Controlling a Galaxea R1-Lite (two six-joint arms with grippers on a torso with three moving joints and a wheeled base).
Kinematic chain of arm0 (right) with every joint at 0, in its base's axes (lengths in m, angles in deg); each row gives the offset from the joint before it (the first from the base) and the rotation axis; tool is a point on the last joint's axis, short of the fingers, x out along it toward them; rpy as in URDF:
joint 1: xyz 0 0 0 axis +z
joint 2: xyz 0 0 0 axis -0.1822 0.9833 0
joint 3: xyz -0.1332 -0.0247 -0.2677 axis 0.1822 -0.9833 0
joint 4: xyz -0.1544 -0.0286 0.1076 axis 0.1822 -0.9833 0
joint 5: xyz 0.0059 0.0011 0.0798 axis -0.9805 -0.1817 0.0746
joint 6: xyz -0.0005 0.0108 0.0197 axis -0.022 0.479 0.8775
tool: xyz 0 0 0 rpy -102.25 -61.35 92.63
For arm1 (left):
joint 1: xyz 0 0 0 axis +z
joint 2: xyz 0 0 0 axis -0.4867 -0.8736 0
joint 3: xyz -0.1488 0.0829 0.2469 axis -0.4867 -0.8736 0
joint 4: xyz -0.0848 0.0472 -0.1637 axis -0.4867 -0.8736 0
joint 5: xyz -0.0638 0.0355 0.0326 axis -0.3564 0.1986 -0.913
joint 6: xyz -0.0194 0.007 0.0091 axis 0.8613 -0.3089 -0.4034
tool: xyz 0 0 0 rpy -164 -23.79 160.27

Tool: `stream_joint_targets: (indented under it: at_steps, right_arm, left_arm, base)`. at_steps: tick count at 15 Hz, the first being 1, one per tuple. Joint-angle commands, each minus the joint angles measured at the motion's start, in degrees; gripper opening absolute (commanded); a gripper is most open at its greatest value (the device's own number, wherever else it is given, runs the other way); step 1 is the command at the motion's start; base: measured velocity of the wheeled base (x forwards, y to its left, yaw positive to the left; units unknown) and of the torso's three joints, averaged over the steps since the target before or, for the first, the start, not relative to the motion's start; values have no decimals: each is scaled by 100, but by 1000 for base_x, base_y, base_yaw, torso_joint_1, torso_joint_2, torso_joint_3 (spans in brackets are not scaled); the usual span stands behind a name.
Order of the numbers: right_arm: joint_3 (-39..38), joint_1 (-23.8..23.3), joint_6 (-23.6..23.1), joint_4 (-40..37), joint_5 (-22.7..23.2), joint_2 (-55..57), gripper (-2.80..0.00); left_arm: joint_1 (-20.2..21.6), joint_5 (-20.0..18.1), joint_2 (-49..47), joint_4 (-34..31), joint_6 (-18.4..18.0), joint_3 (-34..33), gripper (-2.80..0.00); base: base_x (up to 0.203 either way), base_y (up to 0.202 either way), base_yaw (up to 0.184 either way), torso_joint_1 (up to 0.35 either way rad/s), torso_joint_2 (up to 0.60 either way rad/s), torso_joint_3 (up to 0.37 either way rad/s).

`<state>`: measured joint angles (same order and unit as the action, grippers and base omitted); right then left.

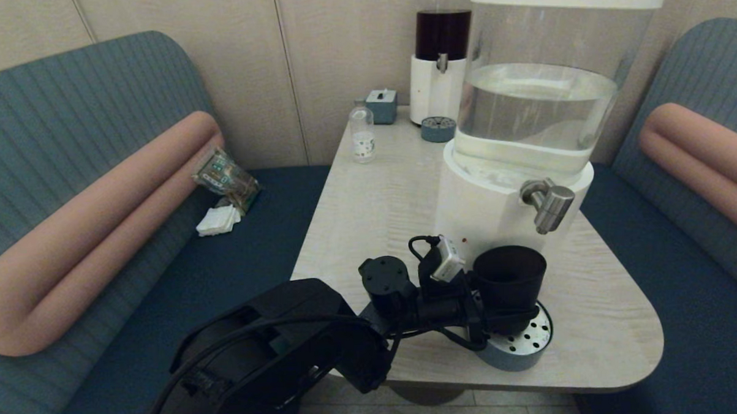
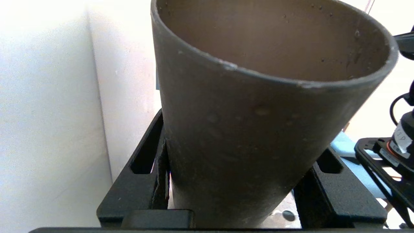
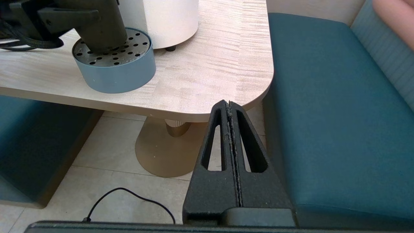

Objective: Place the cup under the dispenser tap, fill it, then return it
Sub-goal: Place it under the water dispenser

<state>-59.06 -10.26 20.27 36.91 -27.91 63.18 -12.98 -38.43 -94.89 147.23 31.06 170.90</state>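
On the drip tray [image 1: 523,348], the left end effector [image 1: 491,310] clamps the cup [image 1: 509,275] below the dispenser tap [image 1: 549,205].

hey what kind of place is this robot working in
Probably a cafe or restaurant booth with a self-serve drinks corner. Padded teal bench seats flank a pale wood table carrying a big water dispenser and a slimmer dark-liquid dispenser. The left gripper holds the cup.

Cup [image 1: 509,275] on the drip tray [image 1: 520,349] near the counter [image 1: 374,194] front edge, held by the left hand [image 1: 501,316], just below and left of the dispenser tap [image 1: 549,204]; small bottle [image 1: 362,133] far behind.
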Motion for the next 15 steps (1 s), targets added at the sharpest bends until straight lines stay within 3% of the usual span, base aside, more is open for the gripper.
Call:
stream_joint_targets:
  at_steps: [1,8,9,15]
  right_arm:
    - [0,2,-11,5,8,-11,-280]
    - [0,2,-8,2,2,-11,-280]
    - [0,2,-3,11,7,-11,-280]
    - [0,2,-5,3,7,-11,-280]
  left_arm:
    - [1,-26,-96,48,10,37,-280]
    - [9,-26,-128,48,1,79,-280]
    - [9,-26,-140,48,1,79,0]
    - [9,-26,-139,48,1,123,0]
  base:
    - [0,0,0,0,0,0]
    - [0,0,0,0,0,0]
    - [0,0,0,0,0,0]
    - [0,0,0,0,0,0]
